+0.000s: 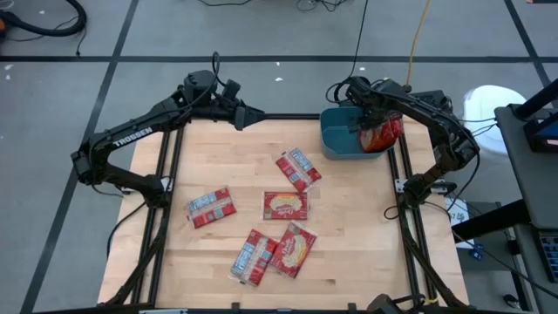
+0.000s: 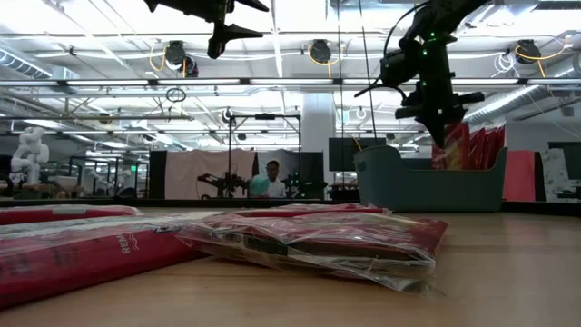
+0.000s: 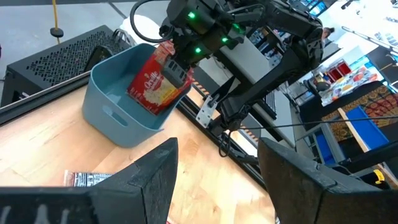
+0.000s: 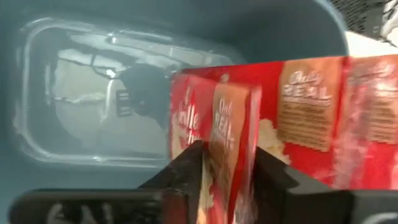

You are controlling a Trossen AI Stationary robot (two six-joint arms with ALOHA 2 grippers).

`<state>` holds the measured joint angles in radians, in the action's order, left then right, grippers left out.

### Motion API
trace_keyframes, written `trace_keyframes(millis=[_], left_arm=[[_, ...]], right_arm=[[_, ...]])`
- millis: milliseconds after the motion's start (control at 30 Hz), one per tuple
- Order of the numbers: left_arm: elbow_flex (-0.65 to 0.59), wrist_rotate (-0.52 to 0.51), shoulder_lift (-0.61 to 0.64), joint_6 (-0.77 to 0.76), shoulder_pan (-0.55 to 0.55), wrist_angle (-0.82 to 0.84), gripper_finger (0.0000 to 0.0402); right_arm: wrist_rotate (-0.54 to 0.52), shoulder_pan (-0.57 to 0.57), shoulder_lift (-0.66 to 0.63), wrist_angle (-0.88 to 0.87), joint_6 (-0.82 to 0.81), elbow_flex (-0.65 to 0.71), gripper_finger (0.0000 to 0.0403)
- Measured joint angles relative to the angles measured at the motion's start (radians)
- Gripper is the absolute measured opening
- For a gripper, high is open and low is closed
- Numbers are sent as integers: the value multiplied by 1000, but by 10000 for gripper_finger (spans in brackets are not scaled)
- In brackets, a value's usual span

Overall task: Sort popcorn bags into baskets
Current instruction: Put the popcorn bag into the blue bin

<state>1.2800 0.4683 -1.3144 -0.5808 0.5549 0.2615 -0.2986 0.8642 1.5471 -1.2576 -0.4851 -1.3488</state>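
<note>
R gripper (image 1: 370, 122) over teal bin (image 1: 336, 144), popcorn bag (image 4: 227, 149) between its fingers

Table (image 1: 349, 218): pale wood, matt, visible grain. Basket (image 1: 336, 139): smooth teal plastic, slight sheen inside. Popcorn bags (image 1: 286, 206): glossy red packets in crinkly clear film. Arms: matt black.

A robotics lab is shown: a wooden counter (image 1: 349, 244) framed by black rails is set on a grey floor, while ceiling pipework (image 2: 136, 86), other robot rigs and a seated person (image 2: 270, 179) are seen at centre behind it.
</note>
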Motion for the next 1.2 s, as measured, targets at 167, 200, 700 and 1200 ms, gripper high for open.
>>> trace_keyframes(millis=[167,200,700,1200], left_arm=[[0,0,0,0,0,0,223],[0,0,0,0,0,0,223],[0,0,0,3,0,56,223],[0,-100,0,142,-69,420,223]], right_arm=[[-44,-2,-2,-14,3,-27,160],[-46,-2,-3,-17,4,-34,170],[-30,-34,-4,-79,67,-291,233],[201,-265,-5,-11,112,-473,227]])
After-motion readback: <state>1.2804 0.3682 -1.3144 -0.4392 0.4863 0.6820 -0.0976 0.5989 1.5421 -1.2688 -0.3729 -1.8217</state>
